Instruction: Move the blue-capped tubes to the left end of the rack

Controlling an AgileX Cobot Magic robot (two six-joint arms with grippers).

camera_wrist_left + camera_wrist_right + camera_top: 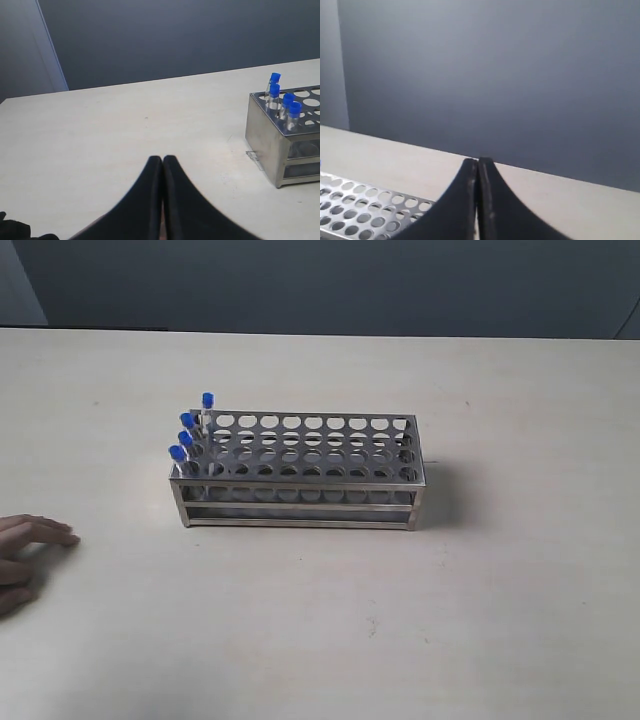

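Note:
The steel rack stands mid-table, long side facing the exterior camera. Several blue-capped tubes stand in the holes of its leftmost column, caps above the top plate. The left wrist view shows the same tubes at the near end of the rack, well off to one side of my left gripper, which is shut with nothing in it. My right gripper is shut and empty too, held higher than the rack's perforated top plate but not over it. Neither gripper appears in the exterior view.
A person's hand rests on the table at the left edge of the exterior view. The pale table ends at a dark grey wall behind.

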